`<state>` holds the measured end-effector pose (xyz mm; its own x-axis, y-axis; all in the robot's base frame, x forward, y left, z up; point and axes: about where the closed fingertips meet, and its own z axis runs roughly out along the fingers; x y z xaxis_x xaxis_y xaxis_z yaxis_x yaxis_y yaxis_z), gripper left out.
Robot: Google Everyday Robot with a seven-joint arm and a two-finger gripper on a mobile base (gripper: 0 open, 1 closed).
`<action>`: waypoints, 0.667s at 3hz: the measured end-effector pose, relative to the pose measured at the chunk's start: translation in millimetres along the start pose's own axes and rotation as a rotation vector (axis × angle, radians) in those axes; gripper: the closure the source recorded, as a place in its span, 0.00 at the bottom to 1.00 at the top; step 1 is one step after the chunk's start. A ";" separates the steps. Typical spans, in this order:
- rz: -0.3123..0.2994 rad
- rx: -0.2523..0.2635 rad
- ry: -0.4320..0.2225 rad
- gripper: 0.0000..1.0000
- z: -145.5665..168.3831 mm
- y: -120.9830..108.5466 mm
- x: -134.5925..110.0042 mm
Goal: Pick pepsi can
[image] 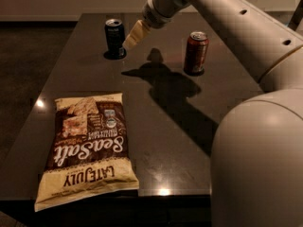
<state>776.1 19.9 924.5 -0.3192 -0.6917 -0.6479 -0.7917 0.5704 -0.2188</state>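
**Claw beside the pepsi can, no hold taken yet**

The pepsi can (115, 38) stood upright near the far left of the dark table (161, 169), with its silver top facing up and nothing touching it. The claw (129, 41) hung just to the can's right, at about the height of its upper half, angled down and leftward from the arm (227, 13). Whether the claw was spread or pressed together could not be told from this view; it read as a single pale wedge. It appeared to be just beside the can, not around it, though contact could not be ruled out.

The can was judged to be a thin-walled metal cylinder. It would be stiff enough if full and easily dented if empty, and its weight could not be read. Its painted side looked smooth and probably slippery, so a firm, square squeeze across the middle of the body seemed the best hold. That spot lies below the tapered shoulder and well above the base. A sideways nudge high on the wall could tip it, since the can was narrow and tall.

The reddish-brown can (196, 52) stood well apart to the right. The chip bag (86, 148) lay flat near the front edge, clear of any approach.
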 end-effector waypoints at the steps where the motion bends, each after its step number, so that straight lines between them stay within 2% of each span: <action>1: 0.000 -0.006 -0.023 0.00 16.2 9.8 -14.0; 2: -0.005 -0.005 -0.038 0.00 32.9 16.9 -28.1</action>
<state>788.8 63.5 915.0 -0.2954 -0.6768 -0.6743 -0.7960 0.5647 -0.2181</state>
